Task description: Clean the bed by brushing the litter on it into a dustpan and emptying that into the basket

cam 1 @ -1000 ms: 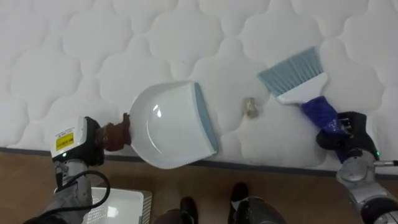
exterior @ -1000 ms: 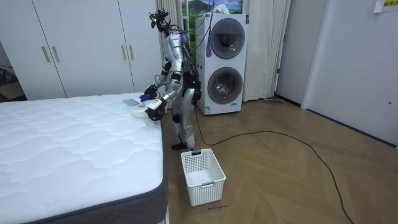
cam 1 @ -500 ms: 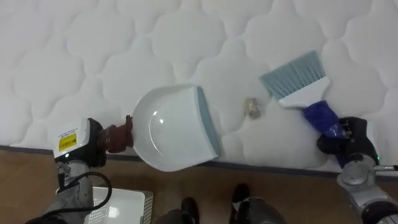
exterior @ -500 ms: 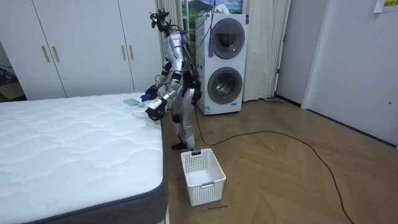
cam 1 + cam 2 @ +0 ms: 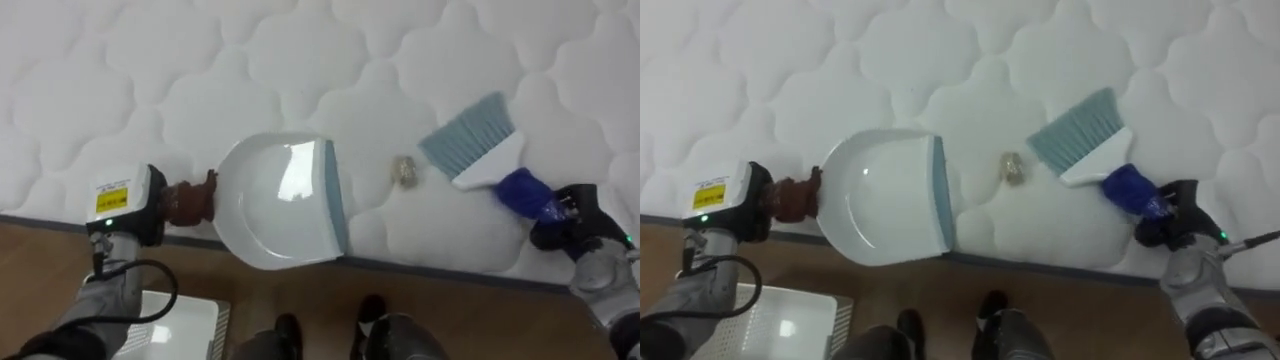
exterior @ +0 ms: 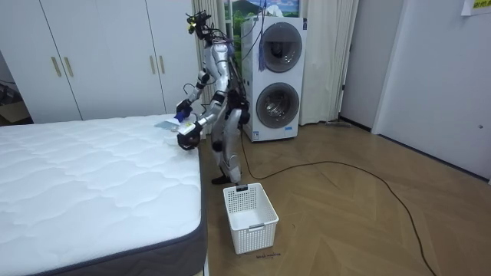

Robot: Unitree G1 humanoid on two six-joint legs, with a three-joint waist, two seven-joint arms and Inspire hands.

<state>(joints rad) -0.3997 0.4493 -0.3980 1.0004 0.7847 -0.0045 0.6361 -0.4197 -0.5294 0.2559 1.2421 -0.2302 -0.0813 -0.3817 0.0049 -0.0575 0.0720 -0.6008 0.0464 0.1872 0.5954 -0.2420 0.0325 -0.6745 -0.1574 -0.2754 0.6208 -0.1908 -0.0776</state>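
Sweeping stage, seemingly: crumb (image 5: pixel 403 172) on mattress (image 5: pixel 150 60), dustpan (image 5: pixel 280 205) at its 9 o'clock gripped by left hand (image 5: pixel 187 200), brush (image 5: pixel 470 140) at 2 o'clock clasped in right hand (image 5: pixel 565 215). Next, needs bristles dragged toward 9 o'clock.

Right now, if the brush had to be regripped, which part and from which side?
Take the brush by its blue handle, coming in over the mattress edge, where the right hand grips it. The handle slants back toward the robot; the bristles fan away toward the crumb and dustpan.
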